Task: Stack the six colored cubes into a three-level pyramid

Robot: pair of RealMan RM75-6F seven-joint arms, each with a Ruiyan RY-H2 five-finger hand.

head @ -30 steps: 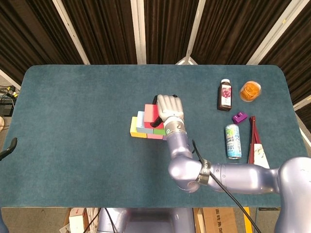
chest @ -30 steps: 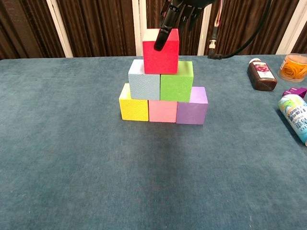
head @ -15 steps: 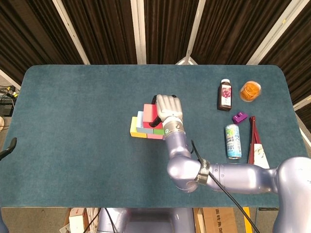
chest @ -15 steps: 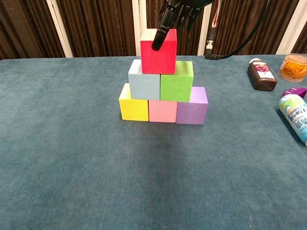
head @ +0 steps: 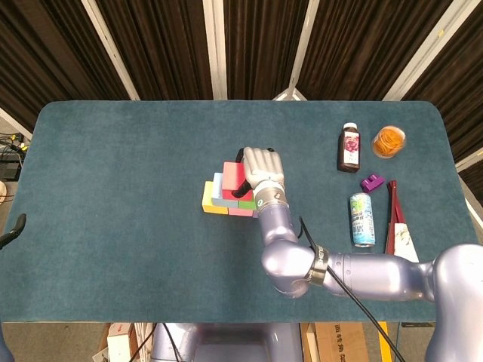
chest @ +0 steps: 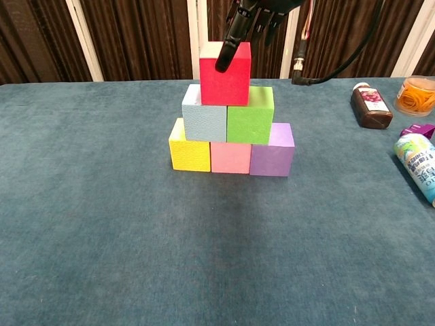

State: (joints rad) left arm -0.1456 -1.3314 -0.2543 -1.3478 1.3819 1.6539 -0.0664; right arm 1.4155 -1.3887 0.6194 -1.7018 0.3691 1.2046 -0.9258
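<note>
Cubes are basically done: red cube (chest: pixel 225 73) sits on top of the pyramid mid-frame, all three levels up. Right robot hand (chest: pixel 248 20) pinches it from above; just letting go looks left.

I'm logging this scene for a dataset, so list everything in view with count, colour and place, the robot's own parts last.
table: one, teal cloth top, fills both views
red cube: one, top level of the pyramid
light blue cube: one, middle level, left
green cube: one, middle level, right
yellow cube: one, bottom level, left
pink cube: one, bottom level, centre
purple cube: one, bottom level, right
bottle: one, dark, white cap, far right
tub: one, orange contents, beside the bottle
purple piece: one, small, right side
can: one, blue-green, lying right
red tool: one, dark red, right edge
right hand: one, silver, fingers on the red cube
left hand: one, black fingertips just in view, left edge
</note>
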